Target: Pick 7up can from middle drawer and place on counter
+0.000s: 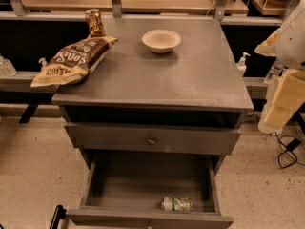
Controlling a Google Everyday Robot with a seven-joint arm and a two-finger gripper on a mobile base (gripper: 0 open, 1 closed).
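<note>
- One soda can (177,204) lies on its side on the floor of the pulled-out drawer (143,180), close to the front wall and right of the middle.
- The pincer shows. It is seen with the arm (286,97) that carries it, hanging at the right edge beside the desk (200,80), and its fingers are wide apart.
- From that arm the can sits well down and to the left, far from any grasp. The step in hand is probably the reach into the drawer.
- A good reach would come down from above, clear of the shut drawer (152,140) overhanging the back, with the pincer set across the can's narrow width, since a lying can may roll.
- For the set-down, the bare desk top on the arm's side of the bowl (161,40) and chip bag (71,61) looks safest.
</note>
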